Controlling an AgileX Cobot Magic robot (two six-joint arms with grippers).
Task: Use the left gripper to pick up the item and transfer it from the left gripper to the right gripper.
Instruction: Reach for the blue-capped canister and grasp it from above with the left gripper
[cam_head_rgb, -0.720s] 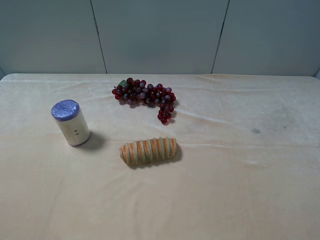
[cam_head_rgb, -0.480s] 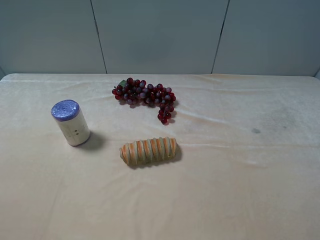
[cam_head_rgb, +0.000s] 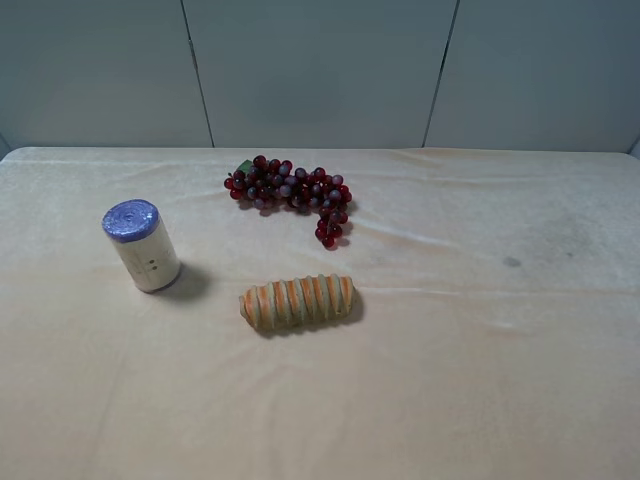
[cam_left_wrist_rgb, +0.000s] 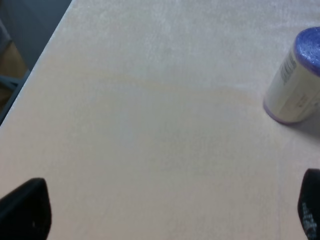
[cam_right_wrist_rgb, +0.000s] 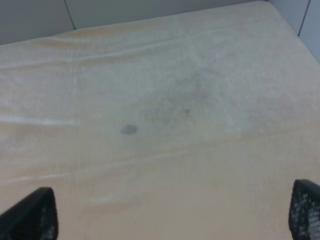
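The item (cam_head_rgb: 142, 246), a cream-white cylinder with a purple-blue top, stands upright on the left of the table; it also shows in the left wrist view (cam_left_wrist_rgb: 296, 80). No arm shows in the exterior high view. In the left wrist view my left gripper (cam_left_wrist_rgb: 170, 210) is open and empty, its fingertips (cam_left_wrist_rgb: 25, 210) wide apart, well short of the item. In the right wrist view my right gripper (cam_right_wrist_rgb: 170, 212) is open and empty over bare cloth, with its fingertips (cam_right_wrist_rgb: 30, 215) at the frame's corners.
A striped orange-tan bread roll (cam_head_rgb: 298, 302) lies mid-table. A bunch of dark red grapes (cam_head_rgb: 292, 193) lies behind it. A cream cloth (cam_head_rgb: 480, 380) with a small grey stain (cam_head_rgb: 511, 262) covers the table. The table's left edge (cam_left_wrist_rgb: 37, 65) shows in the left wrist view.
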